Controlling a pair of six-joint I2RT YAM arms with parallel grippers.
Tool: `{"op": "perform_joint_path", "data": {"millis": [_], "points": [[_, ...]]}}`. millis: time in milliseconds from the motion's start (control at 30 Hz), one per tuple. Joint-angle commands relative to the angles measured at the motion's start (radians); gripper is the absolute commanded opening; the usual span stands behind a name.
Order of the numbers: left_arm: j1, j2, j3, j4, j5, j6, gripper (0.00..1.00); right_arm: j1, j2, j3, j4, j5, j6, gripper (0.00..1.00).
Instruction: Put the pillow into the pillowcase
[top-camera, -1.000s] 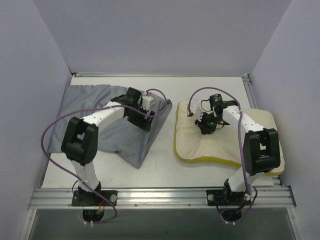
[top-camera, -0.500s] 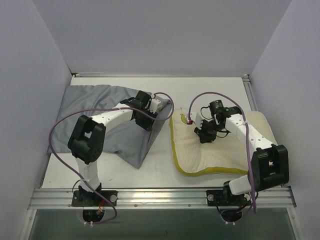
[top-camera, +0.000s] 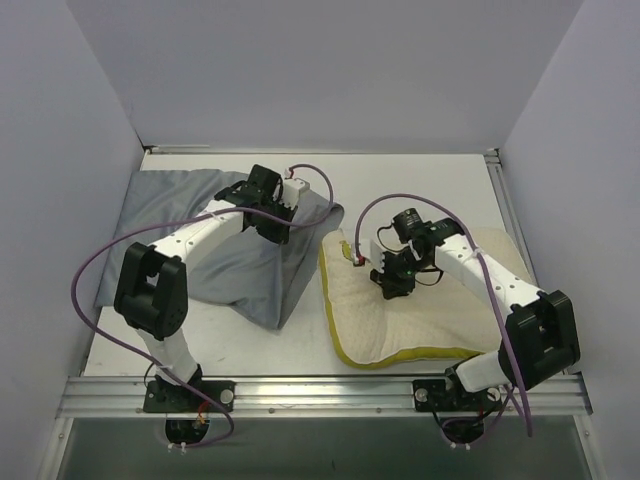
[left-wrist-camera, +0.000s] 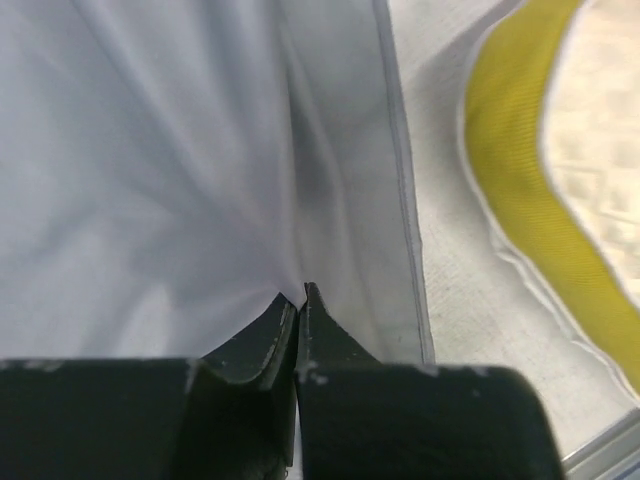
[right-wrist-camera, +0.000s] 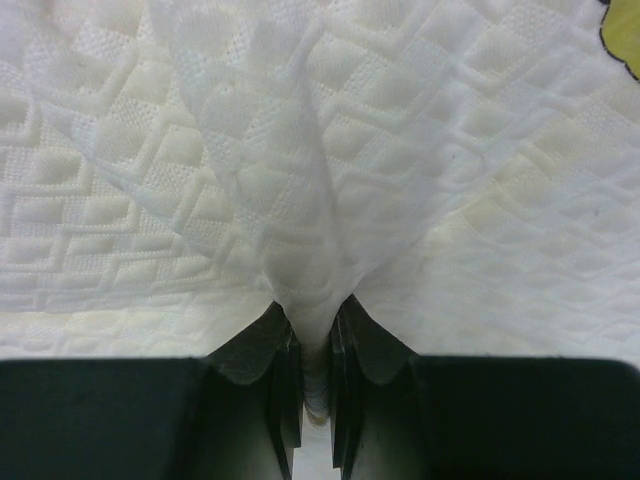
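The grey pillowcase (top-camera: 190, 255) lies limp and wrinkled on the left half of the table. My left gripper (top-camera: 268, 222) sits on its right part near the hemmed edge (left-wrist-camera: 400, 180). In the left wrist view, that gripper (left-wrist-camera: 298, 297) is shut on a fold of the grey cloth (left-wrist-camera: 150, 180). The cream pillow (top-camera: 440, 300) with its yellow side edge (left-wrist-camera: 520, 200) lies on the right, its left end close to the pillowcase. My right gripper (top-camera: 388, 285) is on the pillow's upper left part. In the right wrist view, it (right-wrist-camera: 312, 315) is shut on a pinched ridge of the quilted cover (right-wrist-camera: 300, 150).
The white table (top-camera: 310, 330) is closed in by plain walls on the left, back and right. A metal rail (top-camera: 320, 395) runs along the near edge by the arm bases. Purple cables loop off both arms.
The left gripper has closed on the pillowcase cloth and risen a little. The right arm has dragged the pillow left, so its yellow edge now lies near the pillowcase.
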Motion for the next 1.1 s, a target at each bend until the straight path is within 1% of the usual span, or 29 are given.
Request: {"op": "perform_joint_path", "data": {"millis": [0,133,233,400,433,567,667,833,1067], "points": [[0.000,-0.083,0.048,-0.023,0.063,0.025,0.04,0.040,-0.009,0.061,-0.041,-0.036,0.020,0.00],[0.000,-0.115,0.036,-0.030,0.071,0.026,0.05,0.100,0.015,0.106,-0.039,-0.022,0.035,0.00],[0.003,-0.132,0.037,-0.033,0.070,0.034,0.04,0.120,0.031,0.118,-0.039,-0.014,0.037,0.00],[0.014,-0.161,0.056,-0.037,0.091,0.029,0.01,0.154,0.060,0.124,-0.039,-0.008,0.031,0.00],[0.014,-0.166,0.057,-0.036,0.096,0.029,0.01,0.181,0.066,0.129,-0.039,-0.008,0.034,0.00],[0.015,-0.189,0.068,-0.036,0.117,0.038,0.00,0.227,0.130,0.163,-0.033,0.006,0.025,0.00],[0.015,-0.207,0.057,-0.037,0.137,0.048,0.00,0.229,0.195,0.201,-0.026,0.006,0.026,0.00],[0.012,-0.233,0.019,-0.066,0.178,0.080,0.00,0.217,0.282,0.344,-0.015,0.021,0.069,0.00],[0.006,-0.301,-0.064,-0.120,0.254,0.144,0.01,0.117,0.414,0.557,-0.003,0.036,0.157,0.00]]}}
